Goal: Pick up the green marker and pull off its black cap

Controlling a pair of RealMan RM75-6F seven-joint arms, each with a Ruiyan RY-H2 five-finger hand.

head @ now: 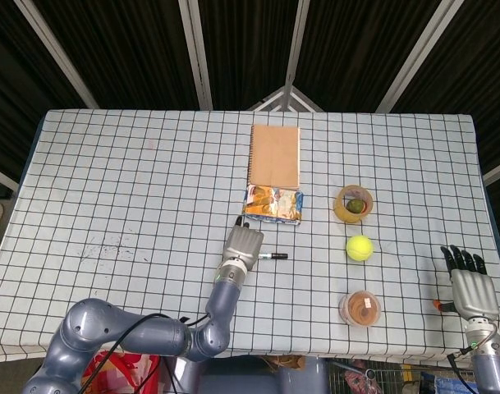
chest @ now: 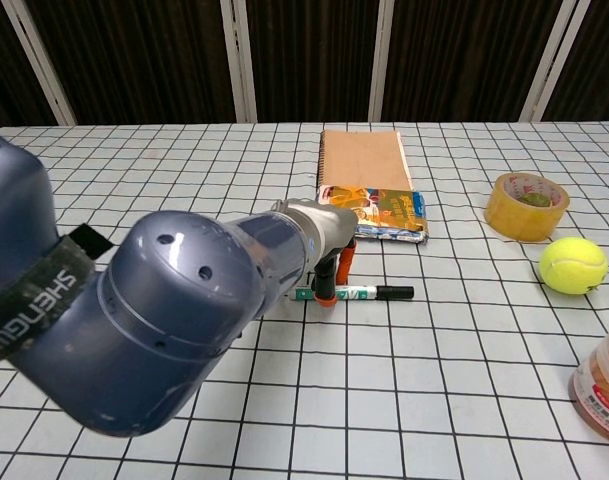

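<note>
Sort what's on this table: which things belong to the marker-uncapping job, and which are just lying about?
Job:
green marker
its black cap
left hand, fingertips down at the marker
right hand, idle at the table's edge

Lying about:
notebook
snack packet
tape roll
tennis ball
small jar

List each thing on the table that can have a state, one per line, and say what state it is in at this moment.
green marker: lying flat on the table, black cap on.
left hand: over the marker, fingers down at its barrel; grip unclear.
right hand: open, holding nothing.
notebook: closed, flat.
tape roll: lying flat.
tennis ball: at rest.
jar: upright, lidded.
</note>
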